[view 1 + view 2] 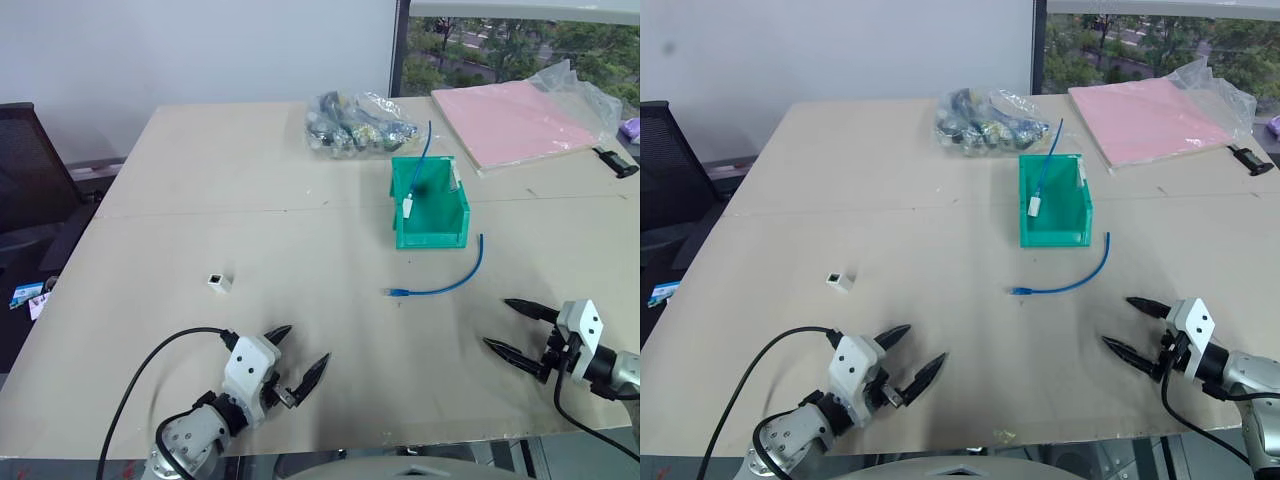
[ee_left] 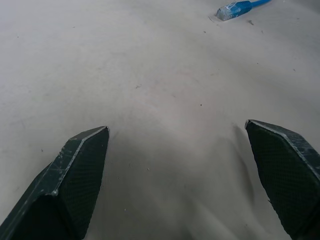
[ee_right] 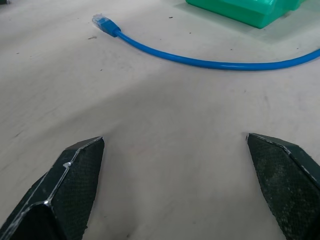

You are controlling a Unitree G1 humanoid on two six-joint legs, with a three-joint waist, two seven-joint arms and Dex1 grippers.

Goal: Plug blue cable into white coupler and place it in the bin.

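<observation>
Nearest to me are my two grippers, both low over the table (image 1: 200, 240) near its front edge. My left gripper (image 1: 297, 351) has its black fingers spread wide and holds nothing; my right gripper (image 1: 512, 325) is spread just as wide, also empty.

I count two blue cables and two white couplers. The blue cable (image 1: 449, 283) lies loose in a shallow curve on the table between my right gripper and the bin, its clear plug end pointing towards my left. The white coupler (image 1: 219, 282) sits alone on the bare table, well apart from the cable, ahead of my left gripper.

Farther on stands one green bin (image 1: 430, 202). Inside it a second blue cable (image 1: 423, 160) rises over the back wall, and a second white coupler (image 1: 410, 208) hangs at its lower end.

Beyond the bin lies one clear bag (image 1: 355, 123) stuffed with dark cables, and to its right one pink sheet (image 1: 512, 120) in clear plastic.
</observation>
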